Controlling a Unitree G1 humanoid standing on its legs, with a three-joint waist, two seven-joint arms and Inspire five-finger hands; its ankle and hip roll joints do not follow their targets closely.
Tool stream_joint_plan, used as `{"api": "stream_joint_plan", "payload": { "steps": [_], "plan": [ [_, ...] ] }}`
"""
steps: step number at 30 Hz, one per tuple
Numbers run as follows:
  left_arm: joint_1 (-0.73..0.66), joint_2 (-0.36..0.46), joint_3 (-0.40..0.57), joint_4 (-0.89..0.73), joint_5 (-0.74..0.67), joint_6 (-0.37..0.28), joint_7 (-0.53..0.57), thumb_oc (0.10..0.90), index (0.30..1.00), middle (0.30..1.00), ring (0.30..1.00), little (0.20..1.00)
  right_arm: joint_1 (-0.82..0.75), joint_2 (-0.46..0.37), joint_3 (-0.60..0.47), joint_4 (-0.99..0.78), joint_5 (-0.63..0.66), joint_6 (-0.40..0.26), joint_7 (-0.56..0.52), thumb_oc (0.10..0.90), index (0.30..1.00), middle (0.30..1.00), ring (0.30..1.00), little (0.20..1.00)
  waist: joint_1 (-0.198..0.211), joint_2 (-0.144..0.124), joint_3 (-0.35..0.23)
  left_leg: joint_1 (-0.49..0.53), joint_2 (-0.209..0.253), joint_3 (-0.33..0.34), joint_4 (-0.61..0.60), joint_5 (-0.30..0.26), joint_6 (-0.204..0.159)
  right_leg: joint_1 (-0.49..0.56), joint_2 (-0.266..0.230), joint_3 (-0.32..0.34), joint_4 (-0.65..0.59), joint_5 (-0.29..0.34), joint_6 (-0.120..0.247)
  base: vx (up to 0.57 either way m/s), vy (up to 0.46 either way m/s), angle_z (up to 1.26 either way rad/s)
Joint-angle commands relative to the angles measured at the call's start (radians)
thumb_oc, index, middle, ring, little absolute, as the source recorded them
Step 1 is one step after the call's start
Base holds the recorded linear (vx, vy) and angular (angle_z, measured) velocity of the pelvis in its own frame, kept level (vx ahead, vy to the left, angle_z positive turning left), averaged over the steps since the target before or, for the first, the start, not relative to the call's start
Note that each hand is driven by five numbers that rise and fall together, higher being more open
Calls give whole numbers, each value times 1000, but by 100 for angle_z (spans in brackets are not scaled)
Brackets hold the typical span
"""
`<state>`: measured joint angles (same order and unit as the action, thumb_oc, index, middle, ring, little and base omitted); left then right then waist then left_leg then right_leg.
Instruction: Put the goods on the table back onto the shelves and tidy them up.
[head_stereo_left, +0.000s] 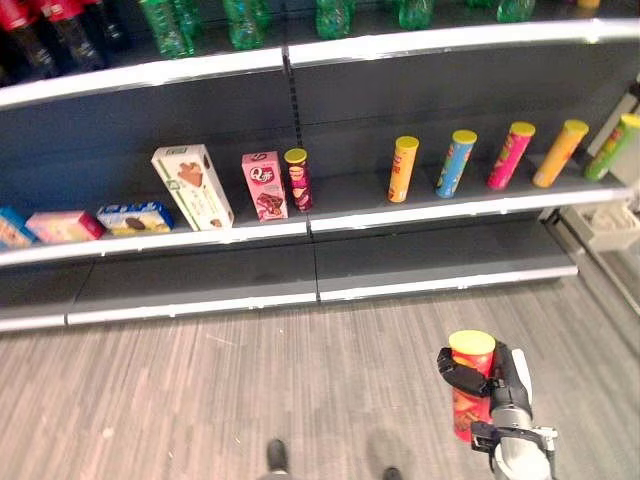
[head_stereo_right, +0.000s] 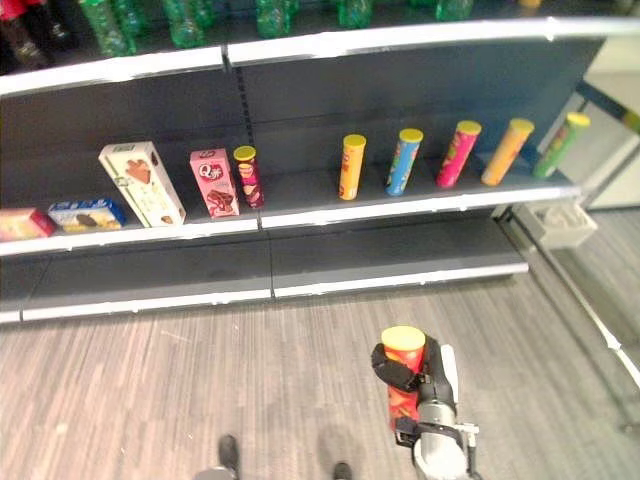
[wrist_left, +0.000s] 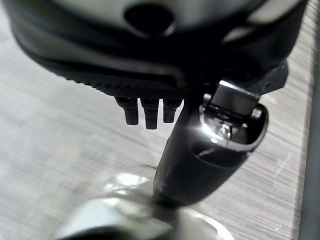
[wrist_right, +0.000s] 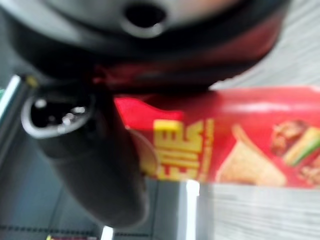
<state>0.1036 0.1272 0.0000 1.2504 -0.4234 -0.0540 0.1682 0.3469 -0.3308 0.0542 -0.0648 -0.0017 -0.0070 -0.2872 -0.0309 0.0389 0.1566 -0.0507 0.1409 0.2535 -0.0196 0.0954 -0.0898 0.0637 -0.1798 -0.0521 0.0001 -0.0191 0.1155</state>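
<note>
At the lower right of the head views the right hand (head_stereo_left: 500, 385) has its dark fingers curled round a red chip can (head_stereo_left: 472, 385) with a yellow lid, holding it upright above the grey wood-grain floor (head_stereo_left: 200, 400). Its wrist view shows the red can wall with yellow lettering and a picture of chips. In the left wrist view the left hand (wrist_left: 150, 107) hangs over the floor, fingers spread with nothing in them. Beyond, the lowest shelf board (head_stereo_left: 440, 265) is bare. The middle shelf (head_stereo_left: 450, 205) carries, left to right, flat snack boxes (head_stereo_left: 65, 226), a tilted white box (head_stereo_left: 192, 186), a pink box (head_stereo_left: 264, 185), a maroon can (head_stereo_left: 298, 179), then five spaced cans (head_stereo_left: 456, 163). Bottles (head_stereo_left: 245, 22) line the top shelf
</note>
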Motion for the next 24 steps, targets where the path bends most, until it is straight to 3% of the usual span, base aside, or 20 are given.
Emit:
{"api": "stream_joint_plan", "payload": {
  "steps": [1,4,5,7,8,9,10,12,13,14,17,19,21,24],
  "plan": [
    [-33,-20,-57,-50,120,-20,-10,800,900,900,900,900,-63,-29,-9,-196,-137,-100,-24,400,300,300,300,300,-12,-14,-47,-146,10,-1,65,-11,38,44,-51,-38,174,-106,29,216,372,-27],
    [-37,-14,-61,-42,138,-14,-10,800,900,900,900,900,-73,-27,11,-191,-171,-97,-35,400,300,300,300,300,-23,-10,-32,-110,-40,21,64,-61,90,-32,-78,-36,345,-42,26,158,294,-20],
    [-37,-14,-61,-42,139,-14,-10,800,900,900,900,900,-73,-27,11,-191,-171,-97,-35,400,300,300,300,300,-22,-11,-32,-109,-41,22,64,-61,90,-33,-80,-34,348,-43,27,102,189,-11],
    [-36,-11,-58,-38,155,-11,-3,800,900,900,900,900,-80,-34,30,-194,-203,-96,-41,400,300,300,300,300,-28,-5,-9,-56,-72,43,47,-88,123,-82,-114,-68,478,35,19,177,285,9],
    [-33,-2,-62,-37,172,-11,-1,800,900,900,900,900,-80,-29,46,-189,-194,-99,-38,400,300,300,300,300,-35,-4,3,16,-100,46,8,-125,131,-129,-133,-98,575,9,25,291,324,3],
    [-36,1,-67,-34,185,-12,-4,800,900,900,900,900,-73,-31,52,-193,-196,-102,-37,400,300,300,300,300,-43,0,9,45,-105,49,-15,-129,132,-161,-115,-108,594,-21,18,349,241,-45],
    [-42,2,-72,-33,199,-15,-4,800,900,900,900,900,-68,-39,57,-204,-185,-111,-30,400,300,300,300,300,-56,6,28,75,-111,45,-32,-134,127,-207,-66,-123,551,-75,8,260,94,-51],
    [-45,2,-77,-28,223,-20,0,800,900,900,900,900,-71,-53,59,-215,-183,-121,-34,400,300,300,300,300,-60,11,40,106,-109,51,-49,-149,114,-226,-53,-160,436,-92,8,259,-46,-26],
    [-52,-4,-89,-24,248,-24,1,800,900,900,900,900,-79,-64,57,-224,-197,-121,-42,400,300,300,300,300,-66,11,50,130,-103,47,-57,-166,100,-254,-55,-171,286,-42,27,203,-96,4],
    [-53,-4,-89,-24,249,-24,1,800,900,900,900,900,-79,-64,57,-224,-197,-121,-42,400,300,300,300,300,-66,13,51,131,-101,47,-58,-166,100,-249,-52,-172,278,-37,27,200,-126,7],
    [-93,0,-106,-31,302,-28,16,800,900,900,900,900,-100,-60,68,-228,-214,-113,-60,400,300,300,300,300,-87,-6,71,172,-85,34,-56,-189,68,-301,-79,-113,24,118,79,236,-229,12],
    [-98,6,-107,-47,313,-32,18,800,900,900,900,900,-97,-62,76,-236,-229,-109,-57,400,300,300,300,300,-87,-4,64,210,-72,16,-55,-222,53,-304,-91,-101,4,130,99,336,-222,34],
    [-93,12,-102,-53,319,-32,18,800,900,900,900,900,-87,-70,82,-246,-243,-116,-43,400,300,300,300,300,-94,-26,55,238,-74,3,-36,-233,47,-291,-91,-105,25,150,89,243,-243,29],
    [-73,5,-77,-63,274,-31,32,800,900,900,900,900,-94,-92,87,-255,-229,-123,-28,400,300,300,300,300,-94,-23,23,257,-31,-9,1,-250,32,-268,-58,-113,53,134,73,294,-256,43]
  ]
}}
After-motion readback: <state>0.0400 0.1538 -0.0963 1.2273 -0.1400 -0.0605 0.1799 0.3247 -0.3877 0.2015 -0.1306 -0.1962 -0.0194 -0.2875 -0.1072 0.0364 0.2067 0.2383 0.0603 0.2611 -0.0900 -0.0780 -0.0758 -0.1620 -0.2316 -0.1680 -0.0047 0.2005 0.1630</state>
